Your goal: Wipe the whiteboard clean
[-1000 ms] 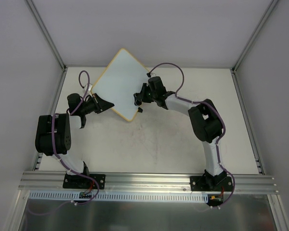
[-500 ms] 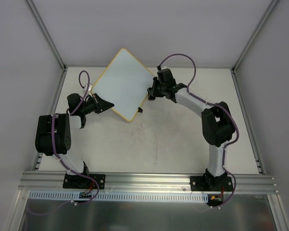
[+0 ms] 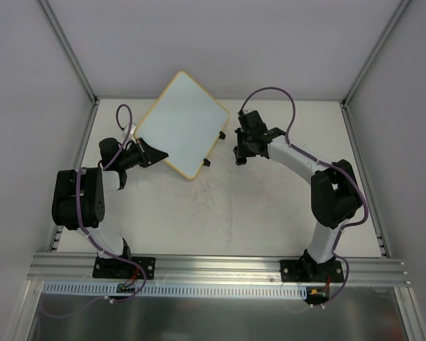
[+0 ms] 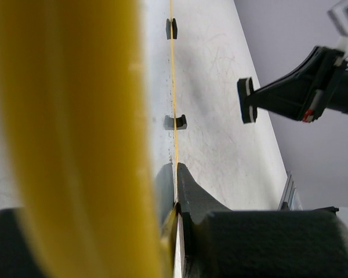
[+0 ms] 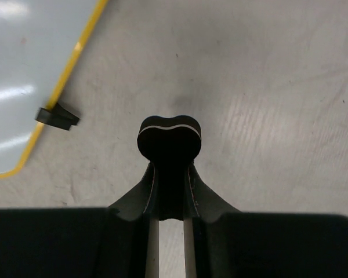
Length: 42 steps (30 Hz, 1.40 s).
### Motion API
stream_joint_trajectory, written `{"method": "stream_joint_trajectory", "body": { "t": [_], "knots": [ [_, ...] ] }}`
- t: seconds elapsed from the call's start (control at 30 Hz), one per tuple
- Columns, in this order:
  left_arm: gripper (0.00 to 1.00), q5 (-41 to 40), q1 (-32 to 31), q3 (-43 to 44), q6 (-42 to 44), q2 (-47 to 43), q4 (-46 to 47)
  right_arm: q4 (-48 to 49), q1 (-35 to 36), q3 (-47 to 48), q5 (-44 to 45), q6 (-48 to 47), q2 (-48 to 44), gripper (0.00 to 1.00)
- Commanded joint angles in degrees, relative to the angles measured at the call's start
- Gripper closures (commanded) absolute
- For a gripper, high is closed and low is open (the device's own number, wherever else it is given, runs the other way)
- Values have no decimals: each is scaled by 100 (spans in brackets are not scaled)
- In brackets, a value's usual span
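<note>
- The whiteboard [image 3: 181,124] lies turned like a diamond in the upper middle of the top view.
- The left gripper [image 3: 150,153] pinches its lower-left frame edge.
- The right gripper [image 3: 241,153], just right of the board, clamps a small black pad [image 5: 169,136].

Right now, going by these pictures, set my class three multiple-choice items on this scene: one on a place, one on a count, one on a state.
1. Where is the right gripper relative to the whiteboard?
A. over its middle
B. under it
C. off its right edge, over bare table

2. How many black clips sit on the whiteboard's frame?
A. none
B. two
C. five

3. What is the left gripper doing?
A. shut on the whiteboard's edge
B. open, away from the whiteboard
C. shut on nothing

Answers:
1 C: the top view shows it clear of the board.
2 B: both stand along one edge.
3 A: its wrist view shows it clamped on the yellow frame.
</note>
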Motion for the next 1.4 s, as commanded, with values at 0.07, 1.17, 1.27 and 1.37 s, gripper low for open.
{"method": "stream_joint_trajectory", "body": {
  "t": [0.07,1.17,1.27,1.37],
  "knots": [
    [100,76,-77,-76,415,-42,-378,-508,-103,-494,391,-274,-183,96],
    [97,102,-68,3,441,28,-606,107,-235,-1584,294,-45,-288,26],
    [92,67,-50,-6,441,11,-624,116,-235,-1602,329,-45,-341,25],
    [87,6,-42,-24,450,-25,-633,133,-235,-1628,347,-45,-385,25]
  ]
}}
